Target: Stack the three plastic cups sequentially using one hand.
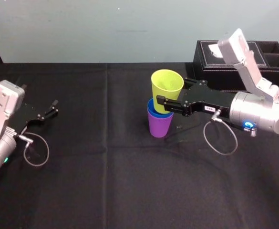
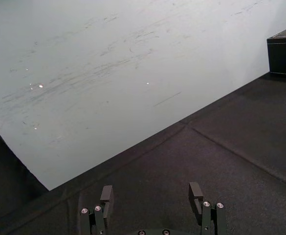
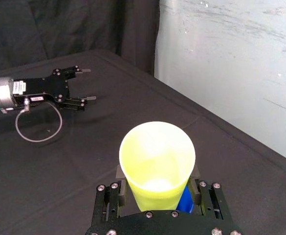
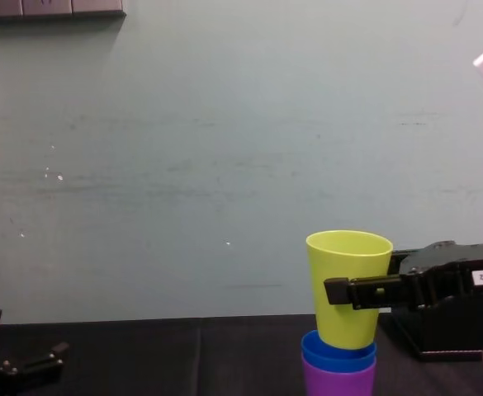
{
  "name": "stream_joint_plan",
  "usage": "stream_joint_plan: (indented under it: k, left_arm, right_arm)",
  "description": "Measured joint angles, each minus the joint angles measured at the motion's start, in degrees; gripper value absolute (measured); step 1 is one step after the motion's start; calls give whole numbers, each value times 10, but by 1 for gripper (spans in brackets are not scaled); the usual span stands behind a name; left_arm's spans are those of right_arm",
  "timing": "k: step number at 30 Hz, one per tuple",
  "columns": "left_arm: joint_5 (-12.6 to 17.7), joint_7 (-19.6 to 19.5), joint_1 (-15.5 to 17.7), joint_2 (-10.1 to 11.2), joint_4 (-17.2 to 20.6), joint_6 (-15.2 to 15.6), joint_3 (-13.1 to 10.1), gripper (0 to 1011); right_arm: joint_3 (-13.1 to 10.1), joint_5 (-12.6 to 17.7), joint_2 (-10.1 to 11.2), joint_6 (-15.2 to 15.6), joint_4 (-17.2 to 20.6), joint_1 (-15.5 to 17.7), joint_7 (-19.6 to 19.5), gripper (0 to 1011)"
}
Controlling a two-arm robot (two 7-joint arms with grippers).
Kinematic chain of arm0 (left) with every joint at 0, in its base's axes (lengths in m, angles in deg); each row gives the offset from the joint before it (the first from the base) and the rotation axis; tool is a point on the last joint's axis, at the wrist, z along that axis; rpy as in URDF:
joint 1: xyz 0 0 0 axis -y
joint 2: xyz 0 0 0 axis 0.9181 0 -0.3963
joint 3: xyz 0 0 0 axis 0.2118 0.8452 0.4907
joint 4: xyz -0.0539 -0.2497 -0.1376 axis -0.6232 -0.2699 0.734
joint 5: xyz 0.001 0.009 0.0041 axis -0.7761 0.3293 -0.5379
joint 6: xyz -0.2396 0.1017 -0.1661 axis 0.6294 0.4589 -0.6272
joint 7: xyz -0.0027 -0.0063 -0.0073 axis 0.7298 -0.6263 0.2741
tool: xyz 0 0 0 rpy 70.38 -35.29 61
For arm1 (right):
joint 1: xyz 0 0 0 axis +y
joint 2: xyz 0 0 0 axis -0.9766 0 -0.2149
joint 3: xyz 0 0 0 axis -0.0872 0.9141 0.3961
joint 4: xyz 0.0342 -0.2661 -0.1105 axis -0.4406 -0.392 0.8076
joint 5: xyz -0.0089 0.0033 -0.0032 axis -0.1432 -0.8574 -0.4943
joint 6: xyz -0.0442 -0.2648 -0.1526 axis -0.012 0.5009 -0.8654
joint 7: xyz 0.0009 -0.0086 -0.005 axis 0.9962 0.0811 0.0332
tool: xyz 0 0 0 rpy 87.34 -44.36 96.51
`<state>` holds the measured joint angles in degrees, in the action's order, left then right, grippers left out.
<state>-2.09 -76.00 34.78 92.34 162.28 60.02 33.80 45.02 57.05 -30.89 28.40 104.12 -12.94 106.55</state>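
Even, soft light; sharp focus

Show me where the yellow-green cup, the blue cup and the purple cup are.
yellow-green cup [image 4: 348, 260]: chest view, side wall just below the rim.
blue cup [image 4: 338, 356]: chest view, exposed upper band.
purple cup [image 1: 159, 126]: head view, front side wall.

Bench [image 1: 129, 191] under black cloth, running back to a pale wall; I note one crease front to back left of centre and another crossing it. Directly on the cloth I log two things: the purple cup [image 1: 159, 126], upright near mid-bench, and a black box [image 1: 207, 67] at the far right against the wall, well apart from the cup. The purple cup carries the blue cup [image 1: 152, 112] nested in it and the yellow-green cup [image 1: 166, 88] tilted above, neither touching the cloth.
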Motion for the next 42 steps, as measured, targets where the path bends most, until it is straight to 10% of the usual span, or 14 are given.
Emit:
stream_joint_plan:
  k: [42]
  left_arm:
    - [0, 0, 0, 0, 0, 0, 0, 1011]
  right_arm:
    - [14, -19, -28, -6, -62, -22, 17, 722]
